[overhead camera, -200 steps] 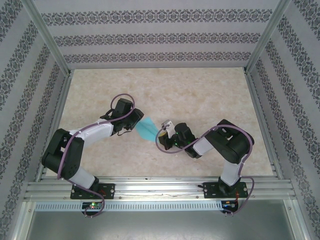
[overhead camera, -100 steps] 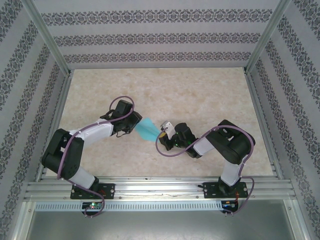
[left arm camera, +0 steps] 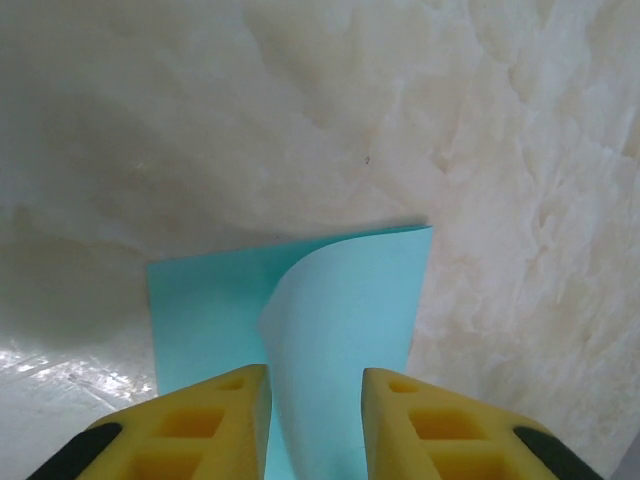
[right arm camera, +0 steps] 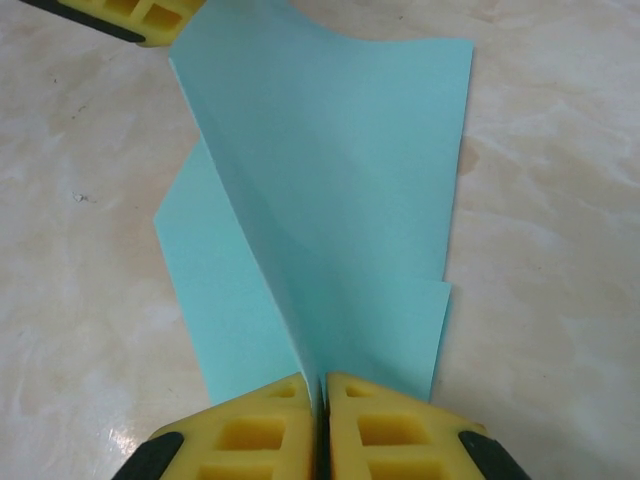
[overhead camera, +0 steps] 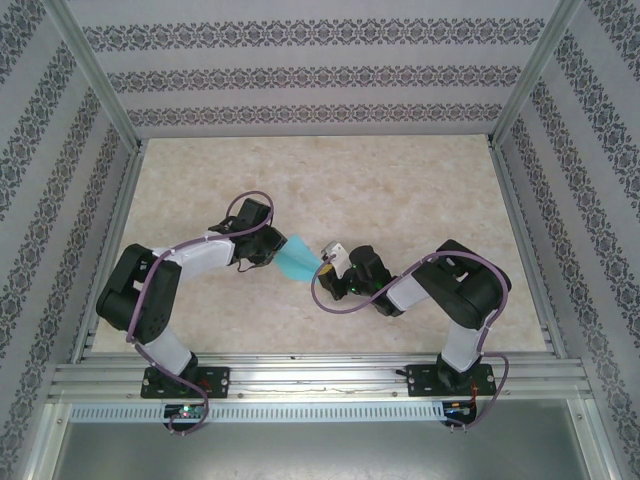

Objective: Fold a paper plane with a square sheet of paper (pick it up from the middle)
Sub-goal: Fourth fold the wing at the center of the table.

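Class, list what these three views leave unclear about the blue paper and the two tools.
Top view: creases in the sheet of paper are too small to read; the left tool and right tool overlap its ends.
Left wrist view: the bottom edge cuts off the sheet's near part between the fingers.
Right wrist view: shut fingers hide the pinched edge; the top edge cuts off the far end.

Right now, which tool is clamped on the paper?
The right tool: it is shut on the paper. The left tool stands open, fingers apart.
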Controlling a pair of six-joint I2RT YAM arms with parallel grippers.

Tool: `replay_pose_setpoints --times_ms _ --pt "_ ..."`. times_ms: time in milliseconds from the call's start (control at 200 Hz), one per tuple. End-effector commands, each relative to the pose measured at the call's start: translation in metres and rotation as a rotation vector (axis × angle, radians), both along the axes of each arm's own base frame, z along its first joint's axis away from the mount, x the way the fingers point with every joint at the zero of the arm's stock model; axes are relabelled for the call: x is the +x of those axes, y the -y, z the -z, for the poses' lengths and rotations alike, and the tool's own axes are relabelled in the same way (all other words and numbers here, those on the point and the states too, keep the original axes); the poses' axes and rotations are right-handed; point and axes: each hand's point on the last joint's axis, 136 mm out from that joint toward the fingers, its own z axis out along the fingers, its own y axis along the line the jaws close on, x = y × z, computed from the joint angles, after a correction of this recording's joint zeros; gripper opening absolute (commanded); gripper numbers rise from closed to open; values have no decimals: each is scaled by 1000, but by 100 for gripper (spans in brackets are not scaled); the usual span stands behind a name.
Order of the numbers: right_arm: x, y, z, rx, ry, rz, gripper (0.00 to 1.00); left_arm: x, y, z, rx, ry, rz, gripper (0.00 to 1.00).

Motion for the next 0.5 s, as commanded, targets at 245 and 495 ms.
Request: replay_pose_setpoints --times_ms 245,495 --pt "-6 -6 -16 -48 95 9 29 3 6 -12 -41 28 12 0" --pt "-4 -3 -13 -150 137 78 32 4 7 -18 -67 44 -3 0"
